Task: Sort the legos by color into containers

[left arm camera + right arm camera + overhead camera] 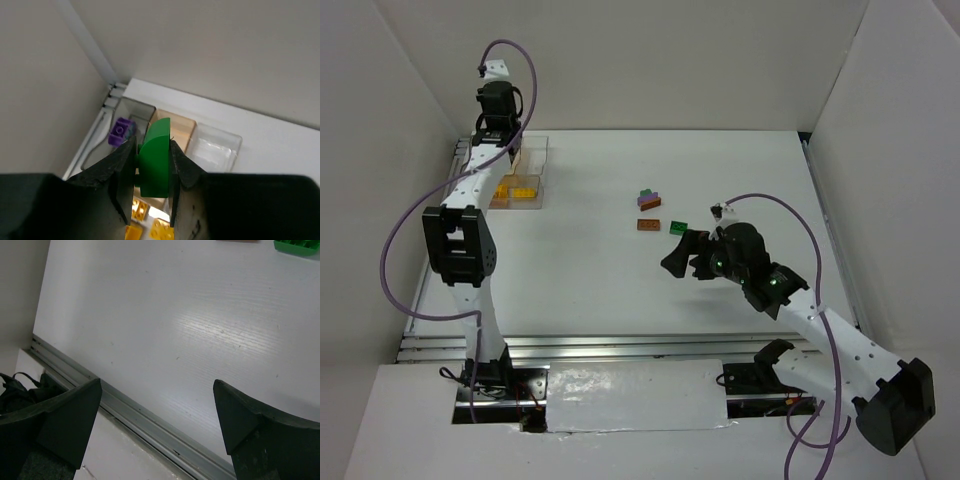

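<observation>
Green lego [154, 165], 1 piece, clamped between fingers of left end effector [152, 150] above clear organizer tray [227, 145]; right end effector [157, 390] spread wide, empty, over bench [165, 315].

From above, the left arm [468, 190] covers much of the tray [540, 150] — the loose legos [650, 200] on the bench [750, 170] are small but clearly visible. The left end effector [150, 147] hides part of the green brick [156, 135] and yellow legos [161, 231]; a green lego [297, 246] is cut by the right wrist view's top edge.
</observation>
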### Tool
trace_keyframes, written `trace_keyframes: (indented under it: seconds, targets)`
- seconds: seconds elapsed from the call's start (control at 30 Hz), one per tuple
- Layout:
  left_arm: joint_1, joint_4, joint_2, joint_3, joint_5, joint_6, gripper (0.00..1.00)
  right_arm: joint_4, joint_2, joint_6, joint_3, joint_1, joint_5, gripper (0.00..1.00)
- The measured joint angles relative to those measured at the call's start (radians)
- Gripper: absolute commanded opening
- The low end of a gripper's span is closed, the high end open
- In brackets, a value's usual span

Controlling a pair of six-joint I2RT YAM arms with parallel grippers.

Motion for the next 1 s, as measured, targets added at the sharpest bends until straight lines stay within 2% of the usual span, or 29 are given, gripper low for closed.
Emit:
trace_keyframes:
  seconds: [0.17,0.33,0.4,0.43,0.47,0.5,0.57,0.6,0.67,0.8,1.0]
  targets:
    - [0.045,0.142,0.062,-0.025,0.041,0.066,0.00,0.027,0.016,-0.001,0.000,0.000,-0.047,1.00]
    - [0.071,0.188,0.164,-0.049,0.061,0.092,0.00,0.042,0.029,-0.005,0.000,0.000,-0.073,1.00]
    - [0.082,0.188,0.192,-0.071,0.073,0.093,0.05,0.042,0.034,-0.005,0.000,0.000,-0.081,1.00]
    - [0.087,0.187,0.201,-0.080,0.079,0.094,0.09,0.043,0.036,-0.005,0.000,0.000,-0.085,0.99]
    - [0.093,0.187,0.209,-0.090,0.085,0.094,0.20,0.045,0.037,-0.005,0.000,0.000,-0.088,1.00]
    - [0.097,0.185,0.214,-0.092,0.088,0.093,0.27,0.047,0.037,-0.005,0.000,0.000,-0.089,1.00]
    - [0.107,0.184,0.218,-0.092,0.102,0.087,0.47,0.062,0.038,-0.005,-0.005,0.000,-0.093,1.00]
    - [0.111,0.186,0.218,-0.092,0.108,0.083,0.63,0.067,0.039,-0.005,-0.008,0.000,-0.096,1.00]
    - [0.121,0.195,0.218,-0.091,0.125,0.062,0.75,0.077,0.044,-0.005,-0.013,0.000,-0.105,1.00]
    - [0.135,0.195,0.218,-0.091,0.152,0.034,0.81,0.080,0.053,-0.004,-0.014,0.000,-0.111,0.99]
    - [0.143,0.158,0.198,-0.089,0.186,-0.018,0.84,0.095,0.074,-0.005,-0.013,0.000,-0.103,1.00]
